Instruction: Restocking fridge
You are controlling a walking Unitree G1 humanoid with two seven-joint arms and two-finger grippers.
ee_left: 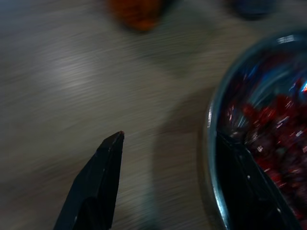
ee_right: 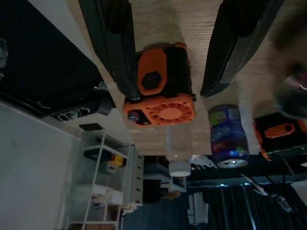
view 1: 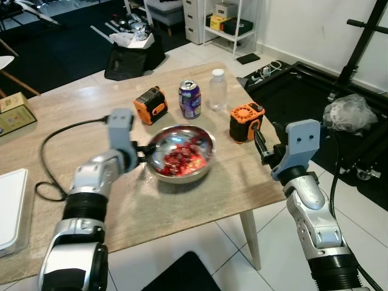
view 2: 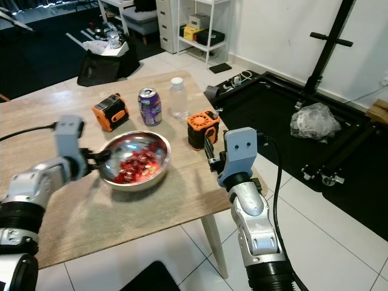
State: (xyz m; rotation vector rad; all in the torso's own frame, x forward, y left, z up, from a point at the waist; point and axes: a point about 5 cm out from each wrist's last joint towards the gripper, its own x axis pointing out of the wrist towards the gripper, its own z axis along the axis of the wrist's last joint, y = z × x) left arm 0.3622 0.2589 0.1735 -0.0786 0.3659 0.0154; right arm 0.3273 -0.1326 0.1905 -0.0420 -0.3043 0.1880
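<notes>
Pale wood is being shown under everything here: the table (view 1: 182,200) is carrying all the goods that are to be moved to the fridge. At the left, the left gripper (view 1: 144,151) is being held at the near-left rim of the steel bowl (view 1: 203,162), which is lying in the middle of the table and is filled with red pieces. In the left wrist view its fingers are being held apart, one over bare wood and the other inside the bowl against the rim, so the rim is being straddled but not yet pinched. A one-sided pinch on a thin, slick rim is judged risky: the bowl could be tipped or let slip as it is lifted, and the red contents could be spilled across the table.

Behind the bowl, an orange and black pack (view 1: 150,105), a purple can (view 1: 190,99) and a clear bottle (view 1: 218,90) are being left standing, well apart from both grippers.

At the right, the right gripper (view 1: 261,143) is being held with its fingers spread, close beside the orange fan unit (view 1: 245,122) near the table's right edge. That unit could be nudged over the edge if the approach is misjudged.
</notes>
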